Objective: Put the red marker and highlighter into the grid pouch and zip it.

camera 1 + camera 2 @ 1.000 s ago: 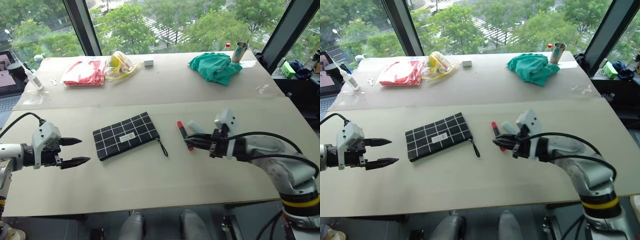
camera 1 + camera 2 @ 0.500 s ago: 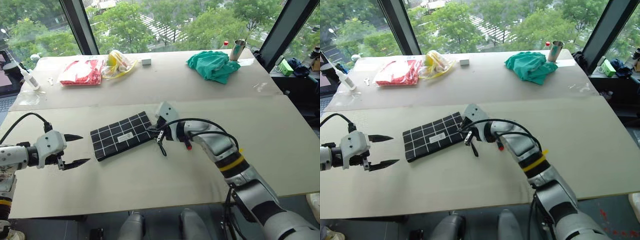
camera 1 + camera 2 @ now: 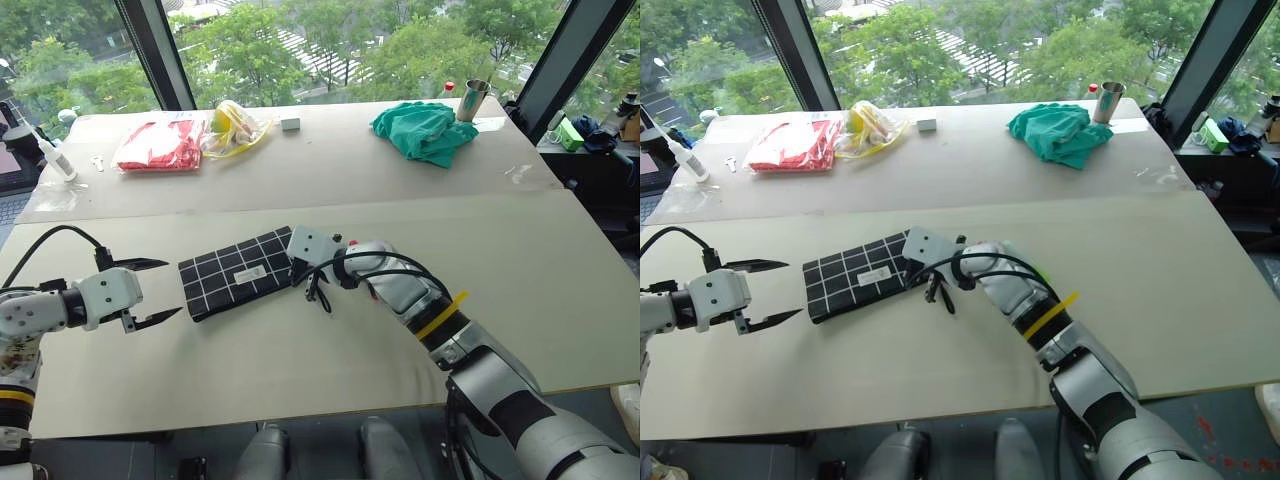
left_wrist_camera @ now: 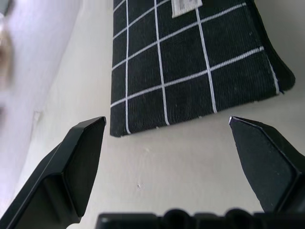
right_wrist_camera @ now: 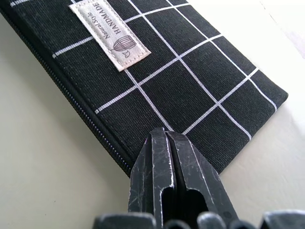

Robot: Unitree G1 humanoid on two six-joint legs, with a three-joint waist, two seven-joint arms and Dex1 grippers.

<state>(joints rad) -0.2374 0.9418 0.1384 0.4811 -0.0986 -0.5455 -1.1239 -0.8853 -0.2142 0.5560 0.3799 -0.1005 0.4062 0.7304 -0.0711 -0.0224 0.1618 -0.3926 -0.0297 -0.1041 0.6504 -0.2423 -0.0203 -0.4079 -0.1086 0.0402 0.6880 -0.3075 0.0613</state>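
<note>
Now, from the head, the grid pouch (image 3: 241, 274) is lying flat on the counter (image 3: 330, 360); the right gripper (image 3: 296, 262) is reaching its near end, perhaps touching. In the left wrist view, the left gripper (image 4: 169, 138) is holding its fingers (image 4: 78, 164) wide apart before the pouch's edge. In the right wrist view, closed fingers (image 5: 174, 176) are pressing by the zipper (image 5: 71, 102).

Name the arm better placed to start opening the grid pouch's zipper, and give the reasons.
Right. The right pincer, shut, sits at the grid pouch's zipper end, beside the pull cord. The left pincer hangs open off the pouch's far end, better suited to steadying it.
</note>
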